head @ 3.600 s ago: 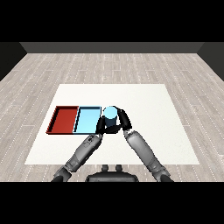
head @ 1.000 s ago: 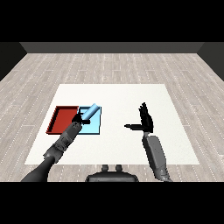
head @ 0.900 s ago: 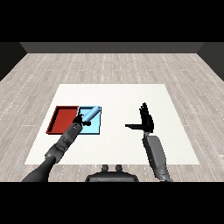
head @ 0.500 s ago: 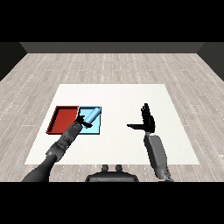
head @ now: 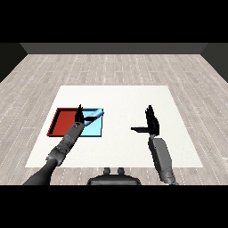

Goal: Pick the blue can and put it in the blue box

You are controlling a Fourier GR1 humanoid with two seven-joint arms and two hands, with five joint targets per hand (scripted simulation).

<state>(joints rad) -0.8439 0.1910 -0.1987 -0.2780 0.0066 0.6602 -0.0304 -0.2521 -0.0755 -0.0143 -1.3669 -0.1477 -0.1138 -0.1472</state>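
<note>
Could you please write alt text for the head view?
A blue can lies tilted in the blue tray, with the open left hand beside it over the trays. The red tray adjoins; the open right hand hovers apart.

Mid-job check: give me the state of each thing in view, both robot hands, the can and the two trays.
Left robot hand: open, fingers straight, over the trays, holding nothing.
Right robot hand: open, fingers straight, thumb out sideways, above the white table, holding nothing.
Blue can: lying tilted in the light blue tray, one end on its far right rim.
Light blue tray: holds the can.
Red tray: beside the blue one, nothing seen in it.
</note>
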